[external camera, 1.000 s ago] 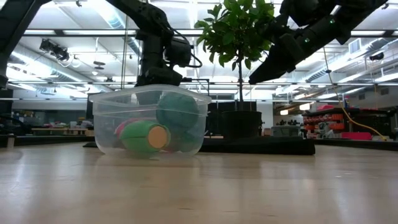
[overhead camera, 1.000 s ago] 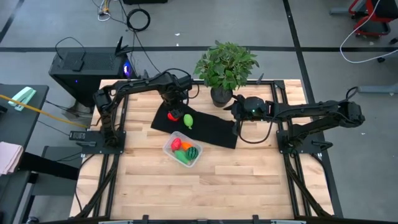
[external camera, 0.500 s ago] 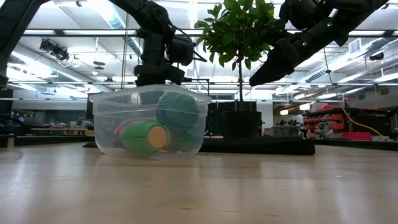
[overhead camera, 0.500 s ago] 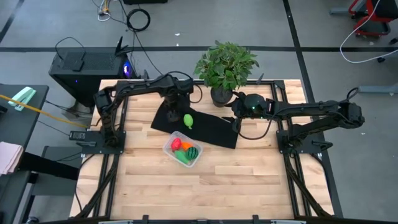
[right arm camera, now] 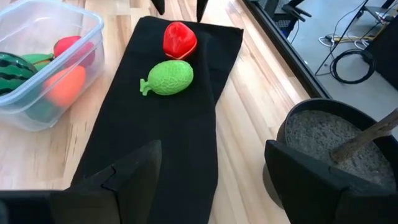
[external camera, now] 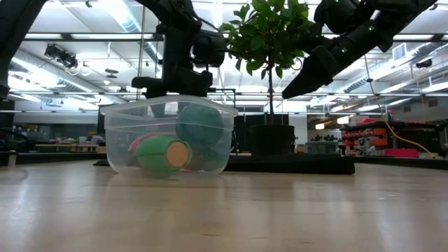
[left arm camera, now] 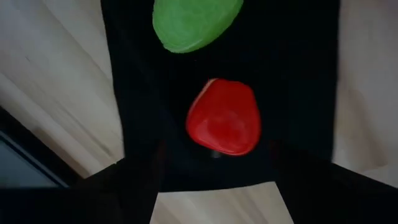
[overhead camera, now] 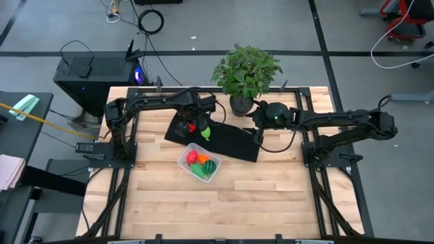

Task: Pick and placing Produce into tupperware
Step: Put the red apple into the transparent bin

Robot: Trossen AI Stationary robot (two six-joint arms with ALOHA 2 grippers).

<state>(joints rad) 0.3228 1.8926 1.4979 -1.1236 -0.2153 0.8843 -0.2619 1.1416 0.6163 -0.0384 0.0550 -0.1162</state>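
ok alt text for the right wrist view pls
A red fruit and a light green fruit lie apart on a black mat on a wood table. A clear tub beside the mat holds more produce, and a plant pot stands opposite.

green produce (left arm camera: 194, 23) cut off by frame edge, plant pot (right arm camera: 339, 152) partly cropped

Grey floor (overhead camera: 271, 20), black coiled cable (overhead camera: 80, 71), loose wires
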